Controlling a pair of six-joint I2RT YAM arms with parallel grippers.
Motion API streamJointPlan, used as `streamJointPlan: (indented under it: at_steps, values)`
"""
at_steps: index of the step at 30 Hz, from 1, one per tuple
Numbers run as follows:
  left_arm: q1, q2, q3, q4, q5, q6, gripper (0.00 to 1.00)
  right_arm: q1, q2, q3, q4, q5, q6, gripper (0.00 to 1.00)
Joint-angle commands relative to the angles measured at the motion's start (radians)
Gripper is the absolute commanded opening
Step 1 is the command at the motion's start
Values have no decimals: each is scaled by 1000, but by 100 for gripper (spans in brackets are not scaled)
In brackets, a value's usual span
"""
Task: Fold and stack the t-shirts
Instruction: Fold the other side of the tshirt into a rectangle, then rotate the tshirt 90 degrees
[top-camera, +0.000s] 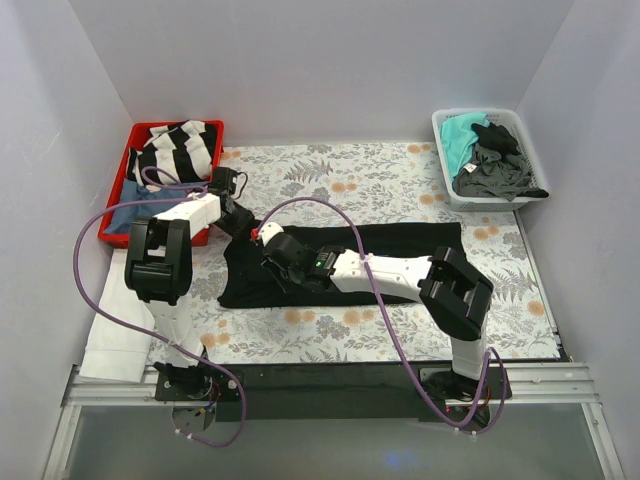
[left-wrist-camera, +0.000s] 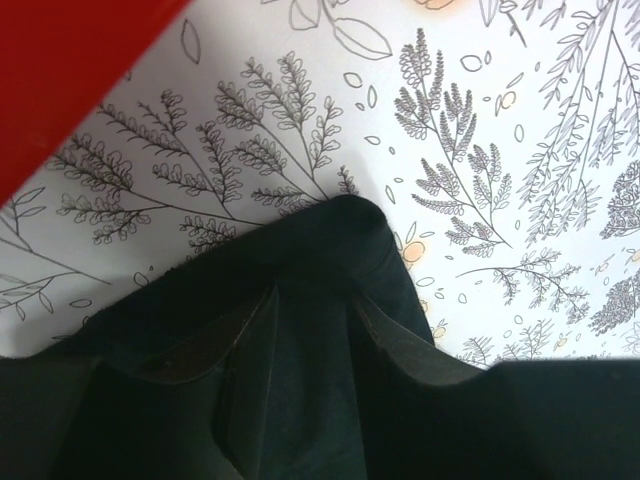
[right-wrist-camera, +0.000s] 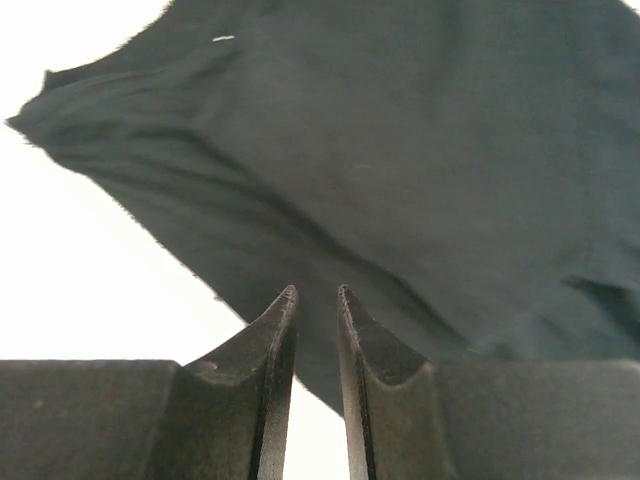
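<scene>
On floral-print tabletop (top-camera: 380, 180), soft black t-shirt (top-camera: 400, 240) in wide strip, L end bunched, R gripper (right-wrist-camera: 316, 295) above it, tapered dark fingers (right-wrist-camera: 270, 380) nearly closed, slim gap, hold unclear, L gripper (top-camera: 243, 222) at shirt corner, opening can't tell.

No legible text anywhere.

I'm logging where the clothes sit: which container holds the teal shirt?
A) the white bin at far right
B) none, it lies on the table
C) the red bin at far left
A: the teal shirt lies in the white bin at the far right, beside dark grey shirts.
</scene>
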Motion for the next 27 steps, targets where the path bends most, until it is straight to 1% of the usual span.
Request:
streamJointPlan:
  at_steps: [1,4,7,12,13,16,21,24,27]
  values:
    - [9,-11,-11,39,12,57,32,-15,-14,77,-67,191,-25,29]
    - [-2,-79,-34,93,-2,98,34,-69,-52,49,-84,196,-7,30]
    - [-22,-160,-54,137,-30,138,37,-161,-113,-17,-84,178,13,30]
    - [-69,-257,-45,122,-96,191,40,-270,-191,-101,-84,167,27,30]
    - [-76,-266,-48,105,-109,194,43,-285,-211,-119,-83,167,31,30]
    - [-111,-295,-72,67,-122,192,44,-345,-237,-141,-84,172,39,30]
    - [-172,-332,-144,16,-116,139,43,-423,-257,-158,-84,178,47,30]
    - [-203,-372,-230,8,-123,88,43,-466,-270,-166,-87,161,62,30]
    - [-209,-403,-319,19,-131,46,44,-504,-280,-179,-86,147,67,30]
